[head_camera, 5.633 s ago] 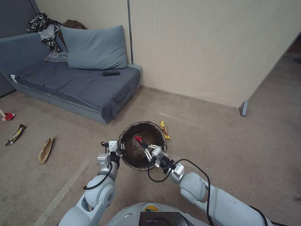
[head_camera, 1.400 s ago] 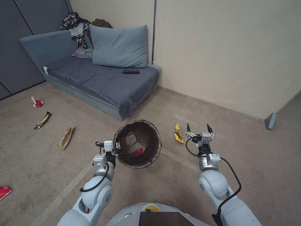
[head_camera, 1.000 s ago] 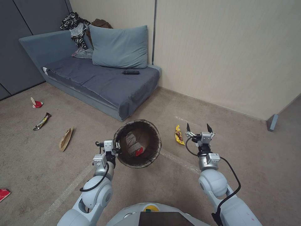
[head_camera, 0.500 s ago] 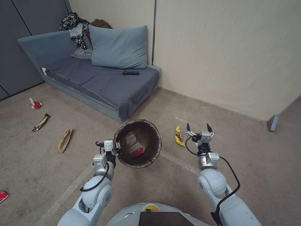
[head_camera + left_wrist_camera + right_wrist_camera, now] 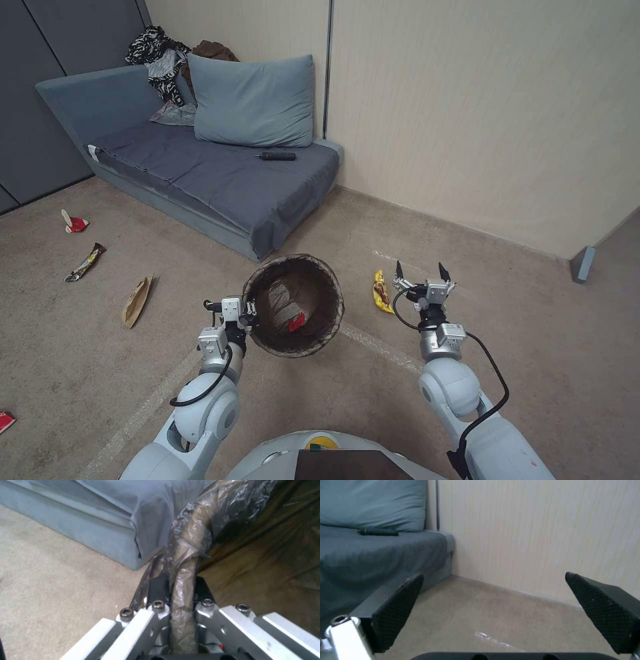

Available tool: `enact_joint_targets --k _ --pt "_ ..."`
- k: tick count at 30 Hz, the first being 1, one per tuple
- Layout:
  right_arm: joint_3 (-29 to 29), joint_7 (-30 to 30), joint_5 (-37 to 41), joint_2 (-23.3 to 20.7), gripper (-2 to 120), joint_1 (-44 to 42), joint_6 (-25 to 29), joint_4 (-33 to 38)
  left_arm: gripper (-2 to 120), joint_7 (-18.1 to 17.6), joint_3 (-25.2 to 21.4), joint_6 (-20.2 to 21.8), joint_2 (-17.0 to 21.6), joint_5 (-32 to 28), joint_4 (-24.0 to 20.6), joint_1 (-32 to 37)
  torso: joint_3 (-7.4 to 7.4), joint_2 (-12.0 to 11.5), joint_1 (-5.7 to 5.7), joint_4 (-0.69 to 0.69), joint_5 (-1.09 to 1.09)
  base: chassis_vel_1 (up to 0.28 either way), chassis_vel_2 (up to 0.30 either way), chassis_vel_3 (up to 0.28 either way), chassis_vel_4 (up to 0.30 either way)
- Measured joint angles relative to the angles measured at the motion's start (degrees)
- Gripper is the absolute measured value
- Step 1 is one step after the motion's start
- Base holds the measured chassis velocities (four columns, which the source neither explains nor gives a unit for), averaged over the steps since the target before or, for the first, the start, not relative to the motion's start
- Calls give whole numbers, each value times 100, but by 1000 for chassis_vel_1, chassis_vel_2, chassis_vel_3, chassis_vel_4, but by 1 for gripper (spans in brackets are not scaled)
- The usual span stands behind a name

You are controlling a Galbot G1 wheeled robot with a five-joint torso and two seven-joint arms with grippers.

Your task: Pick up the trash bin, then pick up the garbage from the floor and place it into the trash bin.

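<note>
The left hand [image 5: 248,319] is pinched on the bag-covered rim of the trash bin [image 5: 293,305], holding it above the floor [image 5: 507,320] in front of the robot; in the left wrist view the left hand [image 5: 178,597] has its fingers pressed together on that rim. Inside the bin lie a red scrap [image 5: 297,322] and a pale wrapper [image 5: 283,303]. The right hand [image 5: 421,271] hangs to the right of the bin with its 2 black fingertips spread wide and nothing between them. A yellow wrapper [image 5: 381,292] lies on the floor between the bin and the right hand. Far to the left lie a brown paper bag [image 5: 135,301], a dark snack wrapper [image 5: 85,261] and a red-white scrap [image 5: 73,223]. A grey sofa [image 5: 200,167] stands against the far wall.
</note>
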Motion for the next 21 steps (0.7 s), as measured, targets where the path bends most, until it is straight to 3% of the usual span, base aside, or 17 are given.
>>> enact_joint_targets --k 21 --pt "-34 39 16 29 100 65 -14 -33 3 3 0 -3 -30 11 -3 2 0 0 0 1 0 -16 20 18 -21"
